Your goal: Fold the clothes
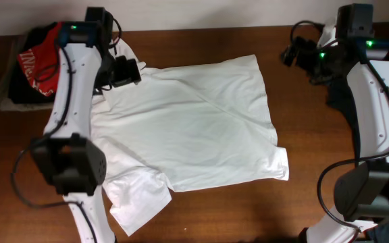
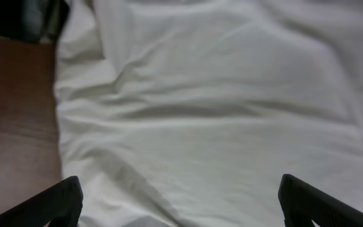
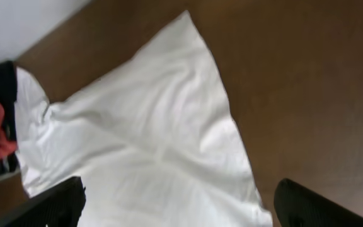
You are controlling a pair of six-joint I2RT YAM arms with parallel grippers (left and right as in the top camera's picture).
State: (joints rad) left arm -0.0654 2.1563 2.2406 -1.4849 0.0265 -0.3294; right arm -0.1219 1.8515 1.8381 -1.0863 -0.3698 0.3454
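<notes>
Brown wood table (image 1: 248,216), white shirt (image 1: 194,128) spread flat across the middle – folding not begun.
Shirt lies open w/ some creases and no fold made, so sleeves + body are all left to do. Left gripper (image 2: 180,205) hangs well above the shirt's far left corner, jaws wide, empty. Right gripper (image 3: 178,202) is up off the hem side, jaws wide, empty. Red garment (image 1: 42,57) heaped far left.

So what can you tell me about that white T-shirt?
The T-shirt is plain white, thin and soft-looking, with no print. It lies spread out, lightly wrinkled and not yet folded, on the brown table. One short sleeve sticks out toward the robot's side; the opposite end lies by a pile of red and dark clothes. The open left gripper hangs over it, holding nothing.
</notes>
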